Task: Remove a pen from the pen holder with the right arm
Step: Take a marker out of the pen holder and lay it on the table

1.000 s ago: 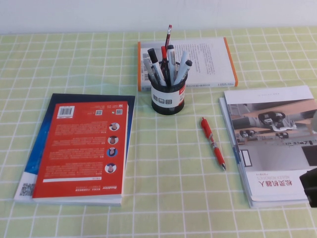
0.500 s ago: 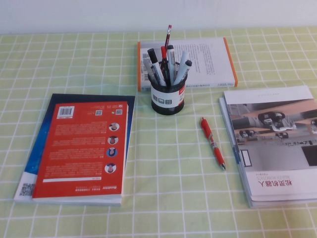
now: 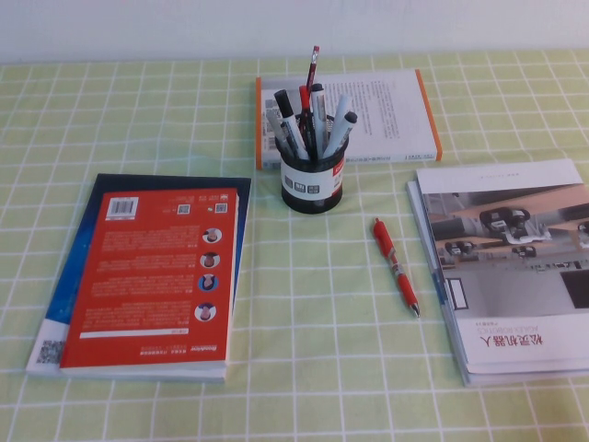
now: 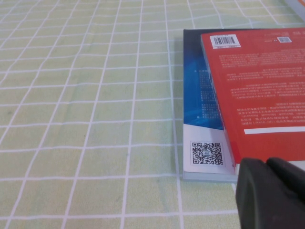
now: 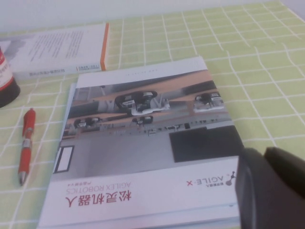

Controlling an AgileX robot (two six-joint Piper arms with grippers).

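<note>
The black pen holder (image 3: 311, 180) stands at the middle back of the table with several pens and markers upright in it. A red pen (image 3: 396, 267) lies flat on the green checked cloth, to the right of and in front of the holder. In the right wrist view, my right gripper (image 5: 263, 153) is shut and empty over the near corner of the brochure stack (image 5: 143, 143), well away from the red pen (image 5: 26, 143) and the pen holder (image 5: 5, 81). My left gripper (image 4: 267, 164) is shut and empty by the near corner of the red book (image 4: 257, 86). Neither arm shows in the high view.
A red book on a blue one (image 3: 156, 276) lies at the left. A white book with an orange spine (image 3: 368, 115) lies behind the holder. The brochure stack (image 3: 511, 267) lies at the right.
The dark right gripper that showed at the right edge of the high view a second ago has drawn back out of sight. The pens and books have not moved.
</note>
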